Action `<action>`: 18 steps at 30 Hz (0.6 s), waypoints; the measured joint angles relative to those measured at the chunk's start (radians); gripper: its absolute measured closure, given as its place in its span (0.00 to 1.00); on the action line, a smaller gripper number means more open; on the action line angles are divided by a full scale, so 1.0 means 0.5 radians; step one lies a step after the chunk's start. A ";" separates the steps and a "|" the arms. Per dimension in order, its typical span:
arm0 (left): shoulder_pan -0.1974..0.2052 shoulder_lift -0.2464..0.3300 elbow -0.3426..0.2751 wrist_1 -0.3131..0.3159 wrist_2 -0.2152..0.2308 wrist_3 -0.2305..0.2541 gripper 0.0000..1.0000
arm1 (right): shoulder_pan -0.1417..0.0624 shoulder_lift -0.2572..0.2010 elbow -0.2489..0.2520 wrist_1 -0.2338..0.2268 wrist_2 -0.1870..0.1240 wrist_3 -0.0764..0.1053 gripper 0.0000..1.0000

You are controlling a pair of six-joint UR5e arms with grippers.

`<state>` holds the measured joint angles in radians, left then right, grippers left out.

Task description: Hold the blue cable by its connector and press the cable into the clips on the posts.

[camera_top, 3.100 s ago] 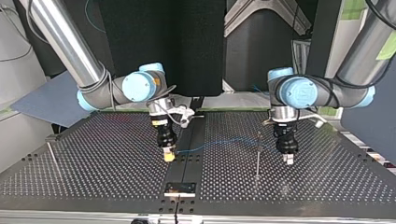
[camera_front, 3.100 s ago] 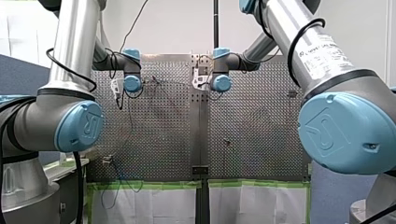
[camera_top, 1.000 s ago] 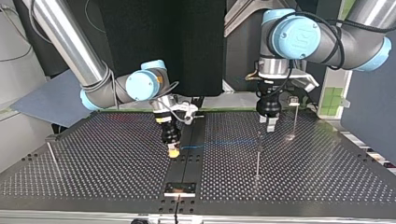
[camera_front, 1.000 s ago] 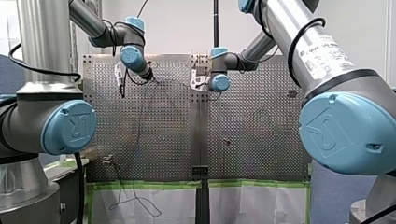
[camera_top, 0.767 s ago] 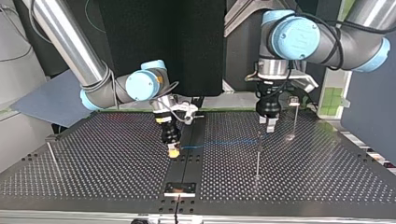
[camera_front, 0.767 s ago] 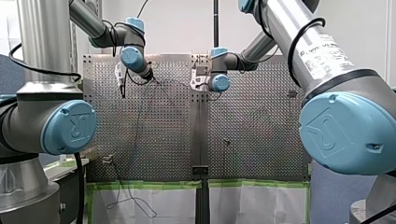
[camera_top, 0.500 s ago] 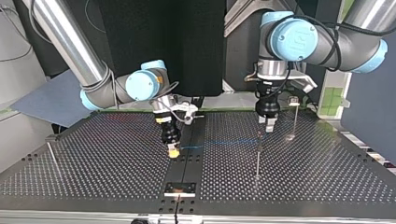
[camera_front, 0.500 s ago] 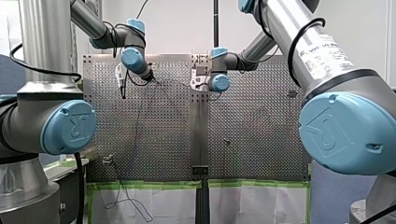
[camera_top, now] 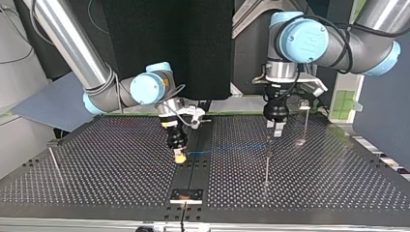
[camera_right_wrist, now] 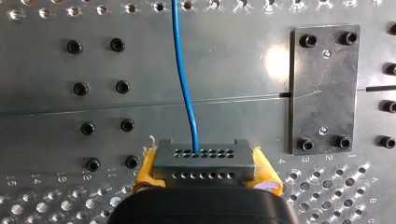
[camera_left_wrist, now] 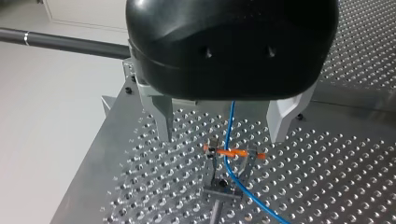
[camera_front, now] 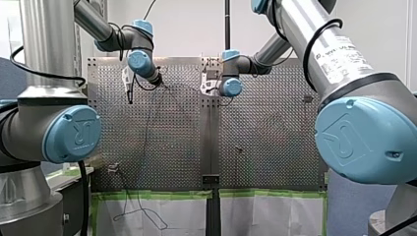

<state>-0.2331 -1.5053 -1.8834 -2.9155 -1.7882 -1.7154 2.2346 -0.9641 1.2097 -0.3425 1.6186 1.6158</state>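
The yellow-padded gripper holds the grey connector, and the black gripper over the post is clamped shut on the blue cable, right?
Not quite: my left gripper over the post is open. The left wrist view shows the blue cable running free between its spread fingers. The yellow-padded right gripper does hold the grey connector.

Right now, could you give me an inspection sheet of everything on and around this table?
Surface: perforated table, black plate bolted on.
Job's things: blue cable runs from the grey connector across the orange clip on a post; seated or not, cannot tell.
Clutter: nothing seen.
Claws: right claw shut on the connector, yellow pads; left claw open, astride the cable above the clip.
Cables: black cable looped on my right arm.
Surroundings: green tape and white sheets below the table's edge.
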 joint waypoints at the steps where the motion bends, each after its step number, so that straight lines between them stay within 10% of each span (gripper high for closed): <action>1: -0.004 0.000 0.000 0.009 0.010 0.018 0.00 | 0.001 0.000 0.000 -0.001 0.000 -0.001 1.00; 18: -0.122 -0.093 0.010 0.053 0.051 0.197 0.00 | 0.006 0.000 0.000 -0.012 -0.015 0.002 1.00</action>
<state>-0.2943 -1.5519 -1.8783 -2.8888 -1.7625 -1.6169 2.2377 -0.9642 1.2096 -0.3485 1.6109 1.6169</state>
